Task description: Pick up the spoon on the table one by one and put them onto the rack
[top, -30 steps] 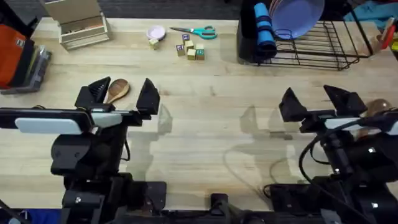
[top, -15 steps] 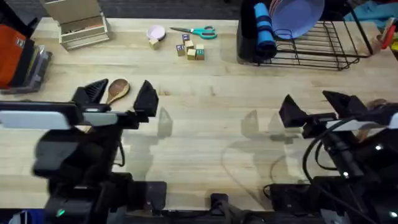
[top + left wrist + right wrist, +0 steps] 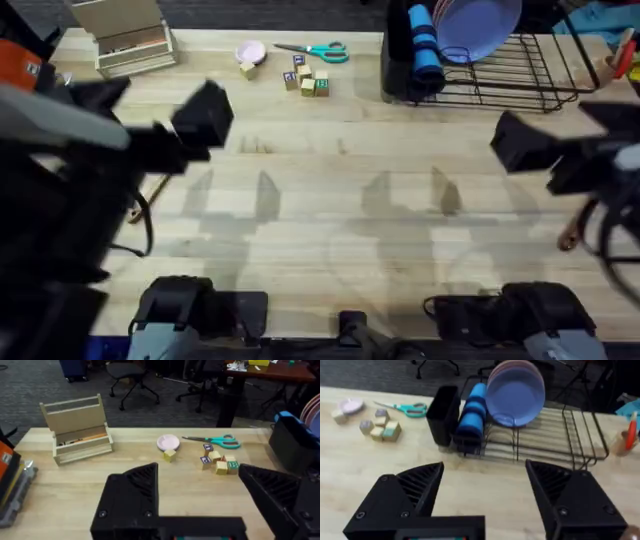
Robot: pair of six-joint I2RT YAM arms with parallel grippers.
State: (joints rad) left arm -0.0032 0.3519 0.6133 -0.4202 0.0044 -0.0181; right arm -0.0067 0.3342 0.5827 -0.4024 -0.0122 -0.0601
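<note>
1. Since the earlier frame both arms are raised, uncovering each slim wooden spoon: one at the near-left point(image 3: 148, 197), one at the right table edge point(image 3: 569, 238).
2. The left gripper point(image 3: 200, 502) and right gripper point(image 3: 485, 497) are seen with jaws spread, empty.
3. The spoons are judged light and rigid, best taken mid-handle.

The table point(image 3: 330, 210) is light wood planks. On its far side lie a beige tray point(image 3: 125, 40), pink dish point(image 3: 250, 51), scissors point(image 3: 315, 50), small blocks point(image 3: 305, 80) and the rack point(image 3: 500, 75). A spoon point(image 3: 570, 238) lies near the right edge.
</note>
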